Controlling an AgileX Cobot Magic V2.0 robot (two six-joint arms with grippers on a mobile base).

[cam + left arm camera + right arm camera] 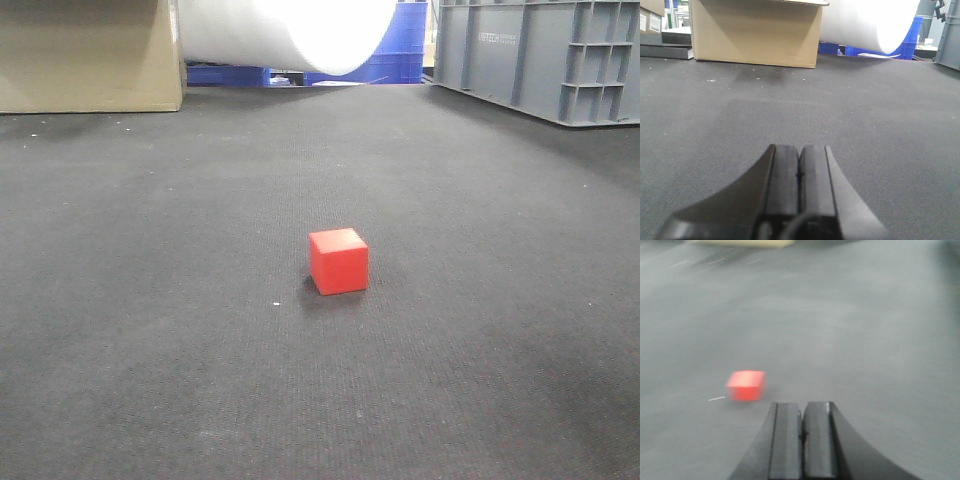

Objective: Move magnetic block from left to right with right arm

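Note:
The magnetic block (338, 260), a small bright-red cube, rests alone on the dark grey mat near the middle of the front view. In the blurred right wrist view the block (746, 385) lies ahead and to the left of my right gripper (802, 407), which is shut with nothing between its pads and is apart from the block. My left gripper (800, 150) is also shut and empty, well above bare mat, with the block out of its view. Neither gripper shows in the front view.
A cardboard box (90, 55) stands at the back left, also seen as the box (756, 32) in the left wrist view. A white roll (290, 35) and blue crates (395, 55) lie behind. A grey plastic crate (545, 55) stands at the back right.

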